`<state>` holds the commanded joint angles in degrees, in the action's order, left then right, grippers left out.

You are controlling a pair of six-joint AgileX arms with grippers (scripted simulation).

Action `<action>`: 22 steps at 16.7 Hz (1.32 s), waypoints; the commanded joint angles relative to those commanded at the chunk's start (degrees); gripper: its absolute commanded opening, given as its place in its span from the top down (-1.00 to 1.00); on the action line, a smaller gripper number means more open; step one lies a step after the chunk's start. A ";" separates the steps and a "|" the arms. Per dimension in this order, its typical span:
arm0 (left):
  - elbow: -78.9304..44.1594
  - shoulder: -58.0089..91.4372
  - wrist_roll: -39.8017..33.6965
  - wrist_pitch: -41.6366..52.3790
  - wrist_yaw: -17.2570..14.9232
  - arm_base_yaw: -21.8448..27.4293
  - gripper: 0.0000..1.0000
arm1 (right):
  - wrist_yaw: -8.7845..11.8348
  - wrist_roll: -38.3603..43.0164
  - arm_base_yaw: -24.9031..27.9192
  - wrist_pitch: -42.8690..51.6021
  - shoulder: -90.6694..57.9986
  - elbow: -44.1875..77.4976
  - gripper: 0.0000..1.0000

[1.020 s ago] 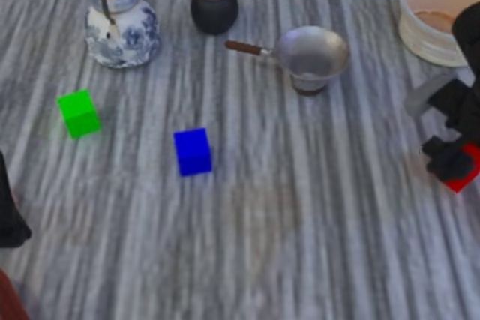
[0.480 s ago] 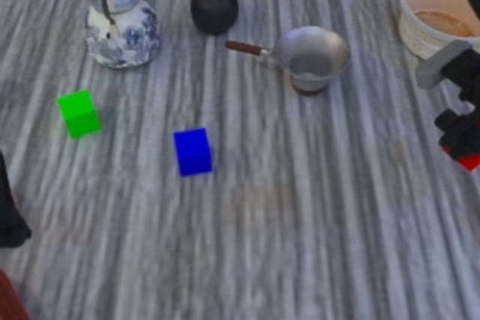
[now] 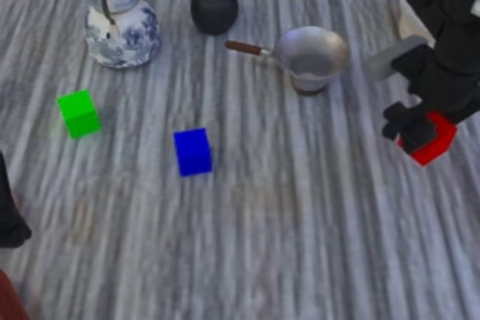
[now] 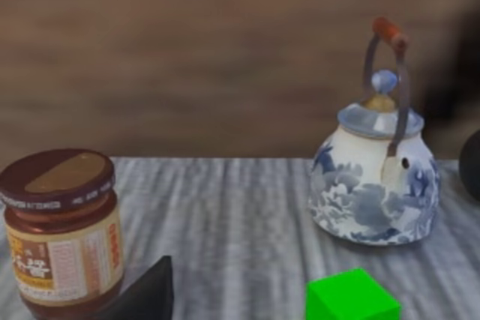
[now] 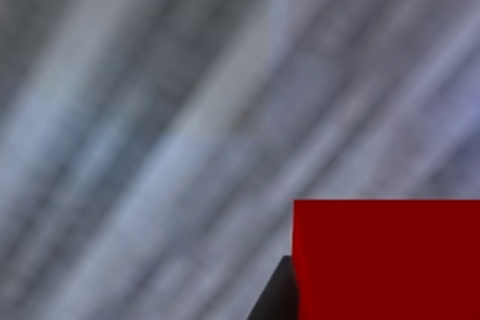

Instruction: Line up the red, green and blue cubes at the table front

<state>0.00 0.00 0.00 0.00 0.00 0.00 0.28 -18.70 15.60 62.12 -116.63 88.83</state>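
1. Top view: my right gripper (image 3: 417,131) is at the table's (image 3: 300,245) right side, pinching the red cube (image 3: 433,140), which looks carried clear of the surface, though I can't be certain of the gap. The green cube (image 3: 79,114) sits at the left, the blue cube (image 3: 193,152) left of centre, well apart from each other. All three look like light, rigid, matte blocks: not fragile, not slick, and best taken by two opposite flat faces, squarely, so they don't twist. My left arm is parked at the left edge; I cannot tell how its fingers stand. Along the back stand a teapot (image 3: 120,24), a dark round pot (image 3: 214,7), a metal ladle-bowl (image 3: 311,56) and a pale bowl (image 3: 420,31), none in the way of the front.

2. Left wrist view: the green cube (image 4: 351,297) lies near the teapot (image 4: 375,185), and a brown-lidded jar (image 4: 61,230) stands close to this arm. Approaching green from above should avoid both.

3. Right wrist view: the red cube (image 5: 386,260) fills one corner, with a dark finger (image 5: 274,294) against its side and only streaked tabletop (image 5: 150,110) beyond. The hold appears firm; a moderate squeeze should suffice.
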 joint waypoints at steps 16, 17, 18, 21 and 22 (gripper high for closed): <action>0.00 0.00 0.00 0.00 0.00 0.00 -1.00 | -1.59 76.03 42.15 12.23 -14.01 25.89 1.00; 0.00 0.00 0.00 0.00 0.00 0.00 -1.00 | -1.72 77.60 43.24 12.34 -14.06 26.47 1.00; 0.00 0.00 0.00 0.00 0.00 0.00 -1.00 | -1.82 78.55 43.90 12.39 -14.05 26.81 1.00; 0.00 0.00 0.00 0.00 0.00 0.00 -1.00 | -1.85 78.90 44.15 12.39 -14.03 26.93 1.00; 0.00 0.00 0.00 0.00 0.00 0.00 -1.00 | -1.85 78.90 44.15 12.39 -14.03 26.93 1.00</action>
<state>0.00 0.00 0.00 0.00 0.00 0.00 -1.57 60.20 59.74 74.52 -130.66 115.76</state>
